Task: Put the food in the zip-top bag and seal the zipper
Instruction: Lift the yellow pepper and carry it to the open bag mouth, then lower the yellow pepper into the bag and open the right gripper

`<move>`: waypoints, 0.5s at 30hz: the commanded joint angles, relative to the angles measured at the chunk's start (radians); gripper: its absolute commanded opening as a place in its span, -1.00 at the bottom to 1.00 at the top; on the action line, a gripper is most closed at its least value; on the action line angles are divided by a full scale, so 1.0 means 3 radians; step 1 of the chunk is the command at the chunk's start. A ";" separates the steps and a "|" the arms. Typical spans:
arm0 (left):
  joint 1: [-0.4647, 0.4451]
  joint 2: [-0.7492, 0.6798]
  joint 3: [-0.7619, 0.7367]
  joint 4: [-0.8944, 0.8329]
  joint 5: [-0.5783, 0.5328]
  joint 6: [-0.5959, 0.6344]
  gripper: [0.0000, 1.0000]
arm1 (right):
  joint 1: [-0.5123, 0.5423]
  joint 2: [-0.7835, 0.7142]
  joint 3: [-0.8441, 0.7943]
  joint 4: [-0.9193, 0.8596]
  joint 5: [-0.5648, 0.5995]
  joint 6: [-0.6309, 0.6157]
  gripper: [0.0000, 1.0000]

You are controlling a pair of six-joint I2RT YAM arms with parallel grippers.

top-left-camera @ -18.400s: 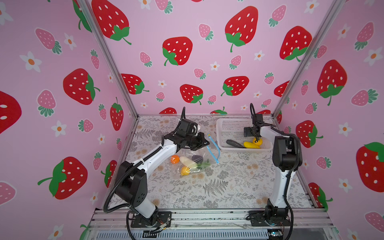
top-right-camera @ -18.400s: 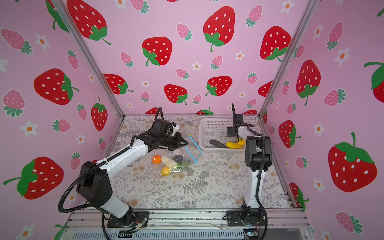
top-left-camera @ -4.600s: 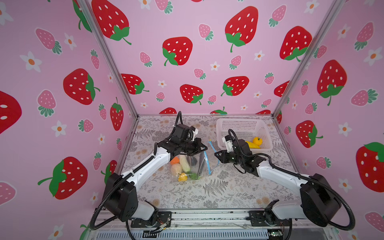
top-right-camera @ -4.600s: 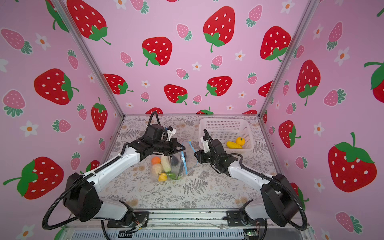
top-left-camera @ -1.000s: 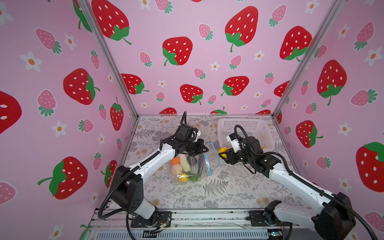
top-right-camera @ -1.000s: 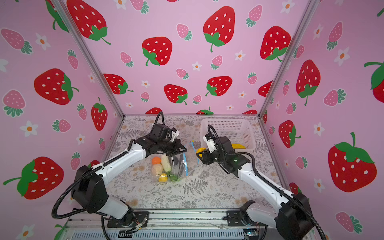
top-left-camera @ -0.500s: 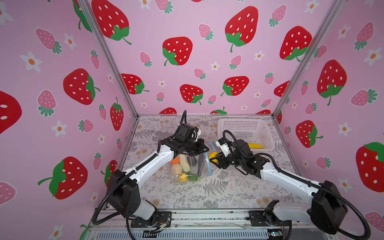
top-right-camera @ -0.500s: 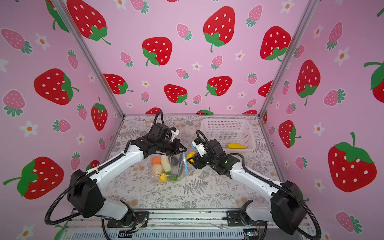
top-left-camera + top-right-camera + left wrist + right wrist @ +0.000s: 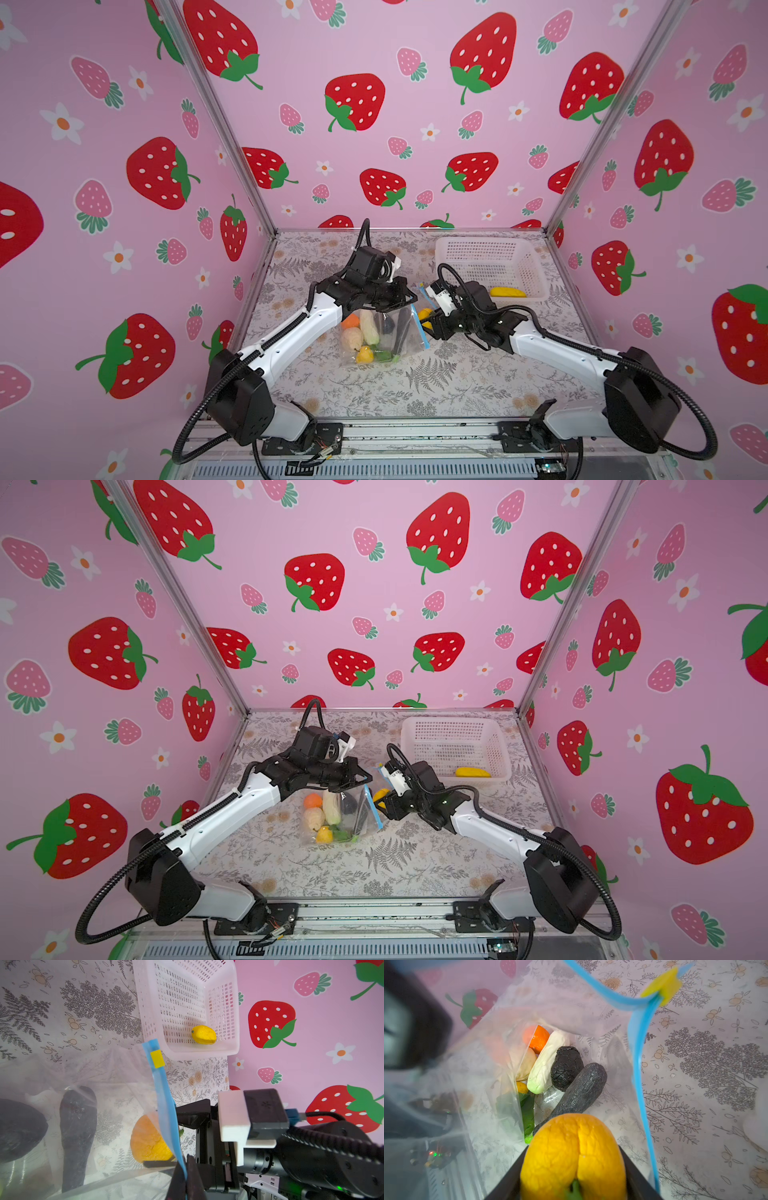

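Observation:
The clear zip-top bag (image 9: 386, 332) (image 9: 353, 812) stands on the table, its mouth facing right. My left gripper (image 9: 409, 300) (image 9: 185, 1176) is shut on the light-blue zipper (image 9: 164, 1093) and holds that edge up. The yellow slider tab (image 9: 157, 1059) sits at the strip's far end. Inside lie several pieces of food: an orange one (image 9: 538, 1039), a white one (image 9: 544, 1064), a black one (image 9: 565, 1068) and a long dark one (image 9: 581, 1093). My right gripper (image 9: 428, 320) (image 9: 573, 1151) is shut on a yellow-orange toy (image 9: 573, 1157) (image 9: 380, 794) at the bag's open mouth.
A white perforated basket (image 9: 486, 245) (image 9: 145, 1012) stands at the back right with one yellow toy (image 9: 507, 293) (image 9: 203, 1034) in it. Pink strawberry walls close in the table on three sides. The rail with both arm bases runs along the front edge.
My right gripper has carried the yellow-orange toy leftward from near the basket to the bag's mouth. The left gripper has kept its hold on the zipper edge.

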 commanded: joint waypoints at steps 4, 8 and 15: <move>-0.0021 -0.0039 -0.0008 0.0035 -0.0012 -0.0025 -1.00 | 0.0018 0.0047 0.0002 0.0040 0.0048 -0.0100 -0.06; -0.0021 -0.0038 -0.0015 0.0049 -0.0010 -0.0028 -1.00 | 0.0014 0.0057 0.0025 0.0014 0.0061 -0.0115 0.02; -0.0021 -0.0038 -0.0033 0.0057 -0.0004 -0.0018 -1.00 | 0.0013 0.0033 0.0014 0.0013 0.0079 -0.0101 0.20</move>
